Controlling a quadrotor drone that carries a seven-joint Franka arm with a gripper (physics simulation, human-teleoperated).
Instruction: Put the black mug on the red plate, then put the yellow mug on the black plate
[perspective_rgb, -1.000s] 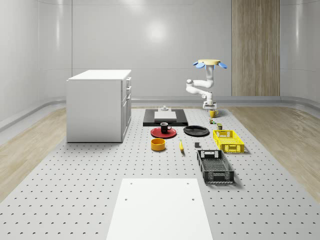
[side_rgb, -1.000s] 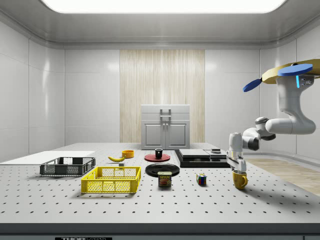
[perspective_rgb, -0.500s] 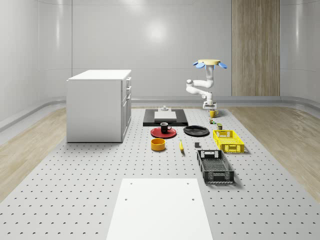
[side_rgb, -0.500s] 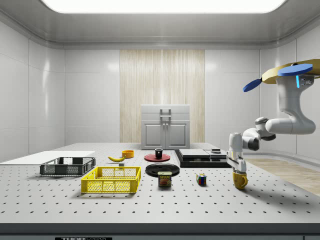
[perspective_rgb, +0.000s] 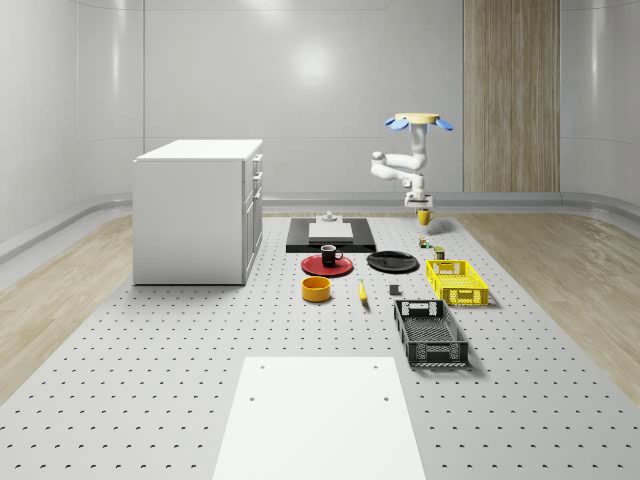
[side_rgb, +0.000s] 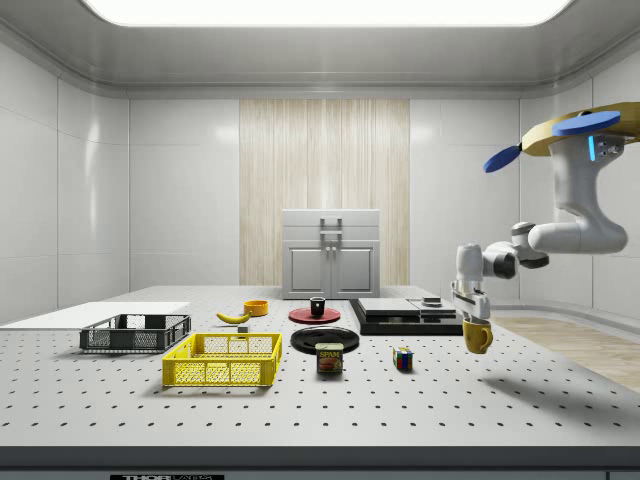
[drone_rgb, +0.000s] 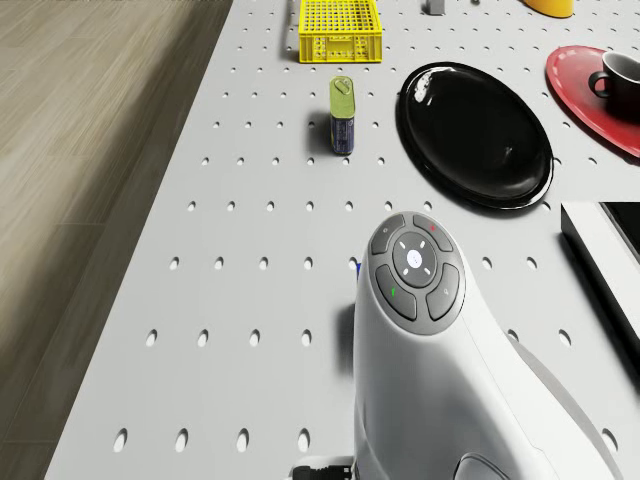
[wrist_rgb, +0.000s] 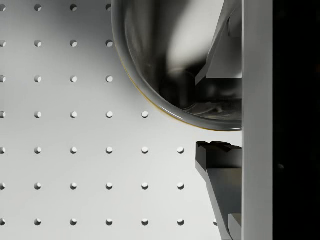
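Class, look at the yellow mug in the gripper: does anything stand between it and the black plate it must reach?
Nothing visible does. The gripper holds the yellow mug clear of the table; the small cube and can sit lower, and the black plate is bare.

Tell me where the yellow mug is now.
The yellow mug hangs clear of the table in the gripper, at the side view's right, to the right of the black plate.
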